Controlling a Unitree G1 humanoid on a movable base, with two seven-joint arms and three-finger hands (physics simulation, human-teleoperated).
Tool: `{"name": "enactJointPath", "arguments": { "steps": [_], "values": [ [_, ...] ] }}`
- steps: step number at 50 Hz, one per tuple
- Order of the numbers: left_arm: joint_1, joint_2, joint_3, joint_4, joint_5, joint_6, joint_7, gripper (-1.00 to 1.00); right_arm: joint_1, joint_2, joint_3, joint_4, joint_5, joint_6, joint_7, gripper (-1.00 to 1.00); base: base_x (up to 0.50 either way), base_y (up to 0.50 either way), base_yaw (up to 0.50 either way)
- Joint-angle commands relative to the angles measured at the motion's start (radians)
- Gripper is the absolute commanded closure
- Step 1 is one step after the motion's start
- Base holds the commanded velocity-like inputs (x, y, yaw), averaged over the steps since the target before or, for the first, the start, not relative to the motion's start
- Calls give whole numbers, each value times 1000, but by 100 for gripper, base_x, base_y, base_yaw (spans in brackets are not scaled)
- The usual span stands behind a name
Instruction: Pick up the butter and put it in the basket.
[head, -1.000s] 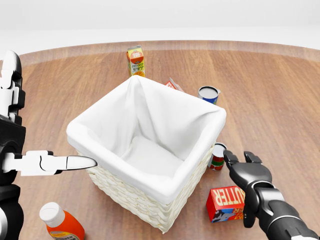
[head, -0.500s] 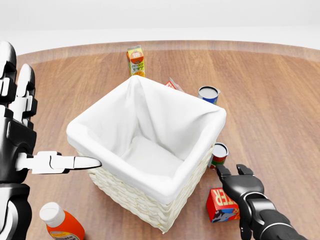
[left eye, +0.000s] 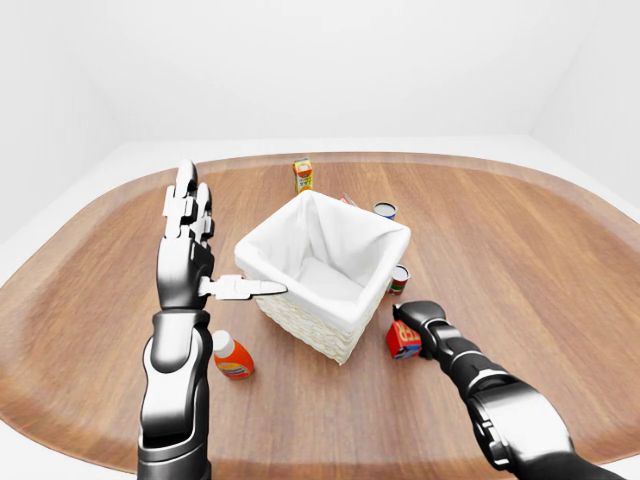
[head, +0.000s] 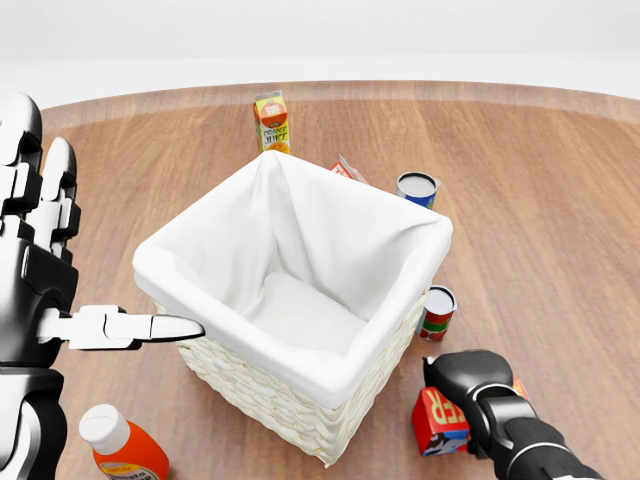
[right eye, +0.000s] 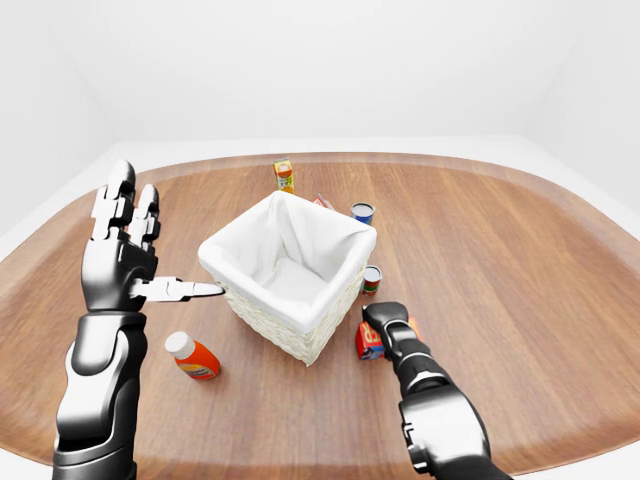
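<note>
- While resting on the wooden worktop (head: 560, 190) just right of the basket (head: 300, 290) in the head view, butter (head: 438, 417) lying flat, long axis running left to right, printed red face up.
- Right hand (head: 470, 385) curled down over the box's right part, touching it; cannot tell if closed firmly.
- Left hand (head: 45, 290) raised, spread wide, holding nothing, one finger tip at the basket's left rim.

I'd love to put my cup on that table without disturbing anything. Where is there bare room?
The wooden table is bare along its right side and at the left-eye view's bottom middle. It is crowded around the white-lined wicker basket: a red butter box under the right hand, two small cans, an orange juice carton, an orange bottle.
</note>
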Motion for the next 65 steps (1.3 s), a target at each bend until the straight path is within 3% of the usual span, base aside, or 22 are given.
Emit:
{"name": "enactJointPath", "arguments": {
  "steps": [1,7,10,18,36,38,54,65],
  "values": [
    [6,-3,-1,0,0,0,1,-100,-11,-2,-24,-2,-13,0,-42,100,0,0,0],
    [7,-3,-1,-3,-1,0,2,-100,-15,-28,-43,-5,22,0,-63,100,0,0,0],
    [10,-5,1,-9,-4,0,4,-100,-6,-40,-83,-11,108,0,-24,100,0,0,0],
    [11,-1,10,-24,-12,0,5,-100,-10,-110,-85,-25,207,0,-23,100,0,0,0],
    [13,-1,12,-54,-18,0,9,-100,5,-227,-178,-91,592,0,135,100,0,0,0],
    [10,0,12,-61,-18,0,10,-100,-17,-249,-180,-108,609,0,100,100,0,0,0],
    [3,5,17,-82,-20,0,8,-100,-154,-323,-257,-226,866,0,238,100,0,0,0],
    [7,3,17,-80,-17,0,7,-100,-228,-312,-287,-352,989,0,249,100,0,0,0]
  ]
}}
